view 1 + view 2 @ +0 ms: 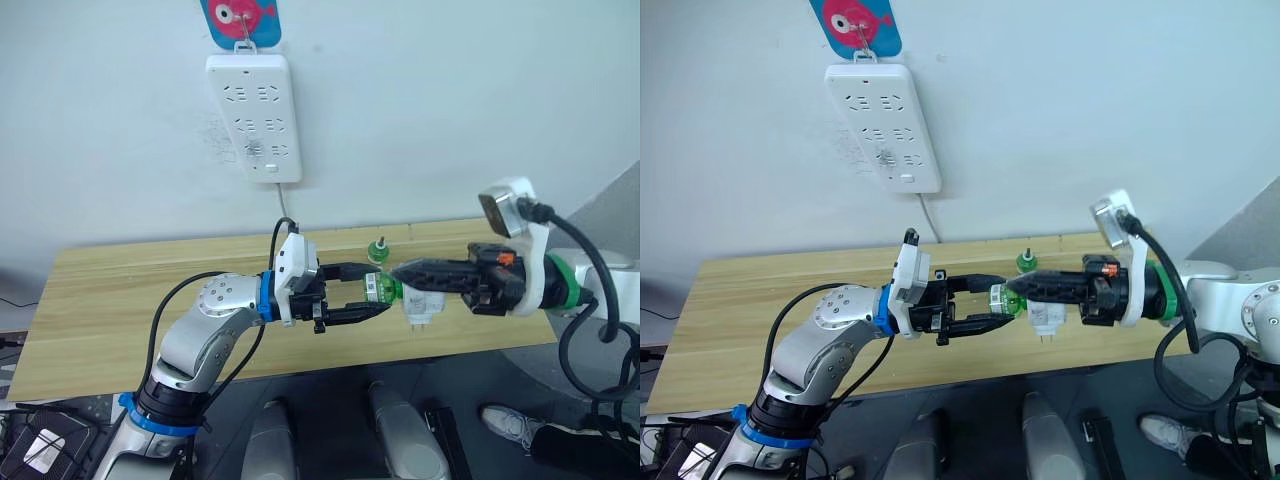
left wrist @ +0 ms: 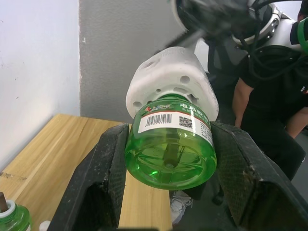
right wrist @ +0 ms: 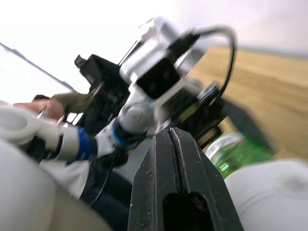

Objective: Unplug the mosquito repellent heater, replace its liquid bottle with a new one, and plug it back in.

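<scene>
Ribbed black left gripper (image 2: 168, 187) around glossy green bottle (image 2: 169, 149), rounded white heater (image 2: 168, 79) behind.

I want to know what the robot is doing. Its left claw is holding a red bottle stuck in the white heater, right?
Not quite: the bottle is green, not red, as the left wrist view shows. The left claw does hold it, and it is stuck in the white heater.

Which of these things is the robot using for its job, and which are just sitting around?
Using for the job:
mosquito repellent heater
green bottle screwed into it
left gripper
right gripper
spare bottle on the table
power strip

Just sitting around:
fish sticker
</scene>
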Controlling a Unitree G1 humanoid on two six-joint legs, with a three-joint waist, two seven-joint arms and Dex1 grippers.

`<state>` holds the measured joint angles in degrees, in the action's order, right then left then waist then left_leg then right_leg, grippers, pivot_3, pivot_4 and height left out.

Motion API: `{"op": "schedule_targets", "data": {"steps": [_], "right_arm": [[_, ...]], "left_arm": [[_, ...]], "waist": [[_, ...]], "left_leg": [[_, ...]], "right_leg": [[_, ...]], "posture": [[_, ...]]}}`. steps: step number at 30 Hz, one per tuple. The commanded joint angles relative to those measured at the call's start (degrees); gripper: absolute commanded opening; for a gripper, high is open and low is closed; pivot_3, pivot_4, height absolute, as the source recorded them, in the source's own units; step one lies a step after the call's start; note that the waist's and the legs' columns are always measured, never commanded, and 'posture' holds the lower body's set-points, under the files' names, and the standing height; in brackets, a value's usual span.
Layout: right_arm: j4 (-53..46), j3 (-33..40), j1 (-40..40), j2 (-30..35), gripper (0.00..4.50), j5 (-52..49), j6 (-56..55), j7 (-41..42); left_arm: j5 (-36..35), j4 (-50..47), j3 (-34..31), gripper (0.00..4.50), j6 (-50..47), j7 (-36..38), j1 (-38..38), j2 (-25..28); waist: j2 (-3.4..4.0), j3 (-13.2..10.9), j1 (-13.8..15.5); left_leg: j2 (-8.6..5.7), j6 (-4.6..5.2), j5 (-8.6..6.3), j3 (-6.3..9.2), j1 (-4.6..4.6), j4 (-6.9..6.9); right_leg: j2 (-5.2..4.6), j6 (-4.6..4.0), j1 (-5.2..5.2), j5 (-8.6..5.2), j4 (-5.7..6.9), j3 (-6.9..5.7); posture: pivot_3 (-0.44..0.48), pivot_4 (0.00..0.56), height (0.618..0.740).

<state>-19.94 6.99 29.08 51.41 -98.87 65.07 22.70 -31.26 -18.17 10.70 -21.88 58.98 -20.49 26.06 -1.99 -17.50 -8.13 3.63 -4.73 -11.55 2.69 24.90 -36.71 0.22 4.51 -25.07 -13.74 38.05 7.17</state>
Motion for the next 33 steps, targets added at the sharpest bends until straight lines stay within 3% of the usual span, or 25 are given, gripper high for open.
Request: {"op": "schedule_targets", "data": {"steps": [1,5,17,33], "right_arm": [[2.25,4.34,-0.75,3.26,0.00,5.07,-0.85,2.67],[2.77,6.09,-3.70,5.97,0.00,10.84,-0.55,7.08],[-0.06,7.33,-8.23,6.06,0.00,15.48,0.17,10.95],[-3.79,4.22,-5.48,3.54,0.00,7.29,2.17,8.06]], "left_arm": [[-0.81,-1.54,-1.02,2.34,0.79,-0.58,0.26,-0.68],[-1.22,-1.44,-1.41,2.34,0.64,-0.91,0.20,-0.68],[-1.07,-1.22,-2.14,2.34,0.96,-1.19,0.27,-0.93],[-0.24,-1.73,-1.09,2.34,1.69,-1.25,0.45,-2.14]], "waist": [[0.00,0.00,0.05],[0.00,0.00,0.15],[0.00,0.00,0.00],[0.00,0.00,0.01]], "left_leg": [[0.00,0.00,0.00,0.00,0.00,0.00],[0.01,0.01,-0.01,0.00,0.00,0.02],[0.00,0.01,-0.01,-0.05,0.00,0.00],[0.00,0.01,-0.01,-0.04,0.00,0.00]], "right_leg": [[0.00,0.00,0.00,0.00,-0.01,0.00],[0.00,0.00,-0.01,0.00,-0.02,-0.02],[0.00,0.02,-0.01,0.01,0.00,0.03],[0.00,0.02,-0.01,0.01,-0.01,0.02]], "posture": [[-0.221,0.268,0.740],[-0.222,0.267,0.740],[-0.221,0.264,0.740],[-0.220,0.271,0.740]]}}
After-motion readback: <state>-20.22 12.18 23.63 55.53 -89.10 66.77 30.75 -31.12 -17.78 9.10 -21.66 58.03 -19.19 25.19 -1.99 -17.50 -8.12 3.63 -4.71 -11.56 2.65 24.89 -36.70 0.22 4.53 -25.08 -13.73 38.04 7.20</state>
